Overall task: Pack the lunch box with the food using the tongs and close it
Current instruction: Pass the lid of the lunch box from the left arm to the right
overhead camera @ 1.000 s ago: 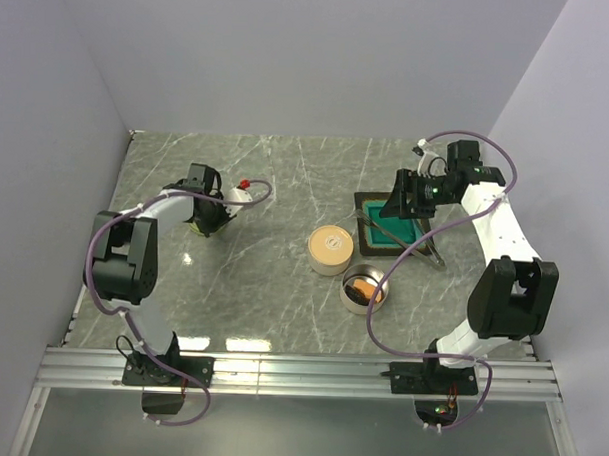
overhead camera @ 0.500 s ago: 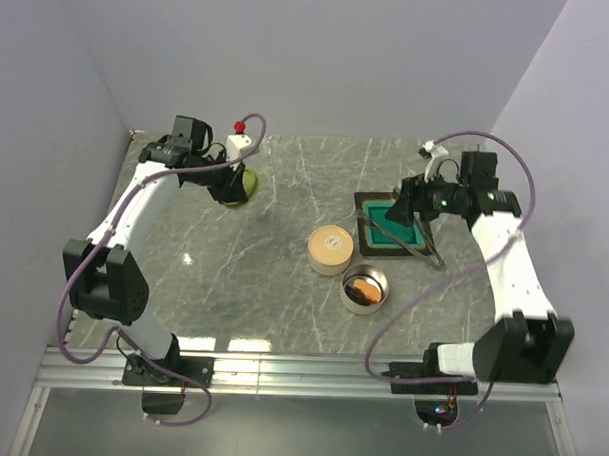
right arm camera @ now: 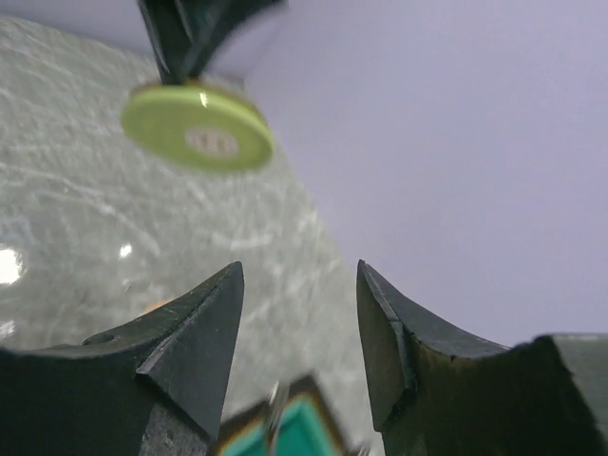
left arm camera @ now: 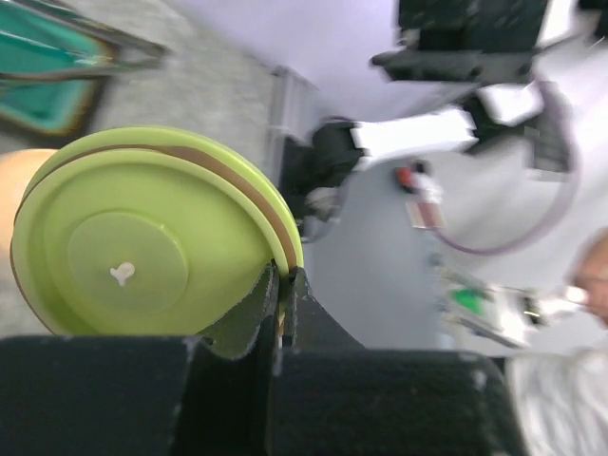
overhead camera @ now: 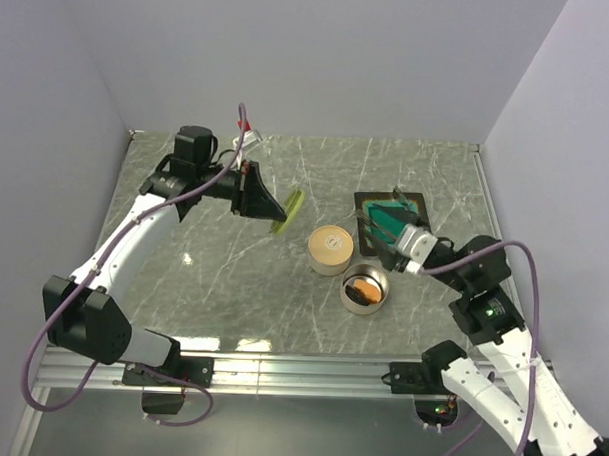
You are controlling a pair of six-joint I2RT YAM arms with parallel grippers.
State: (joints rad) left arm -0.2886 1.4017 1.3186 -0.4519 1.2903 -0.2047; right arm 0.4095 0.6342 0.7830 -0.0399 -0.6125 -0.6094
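- As it hangs above the table [overhead camera: 232, 286], the left gripper [overhead camera: 268, 209] pinches the green lid [overhead camera: 288, 211] by its rim, jaws nearly together.
- Orange food [overhead camera: 362, 289] lies in the open round tin [overhead camera: 380, 303].
- Right gripper [overhead camera: 380, 235] hovers over the teal tray [overhead camera: 414, 200], jaws apart, holding nothing.

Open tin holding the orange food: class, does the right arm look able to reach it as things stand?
Probably yes: the tin sits uncovered close beside the right pincer, which is open and empty, with nothing between them.

Bright, even light; glare spots on the marble table [overhead camera: 262, 297]; both wrist views blurred.
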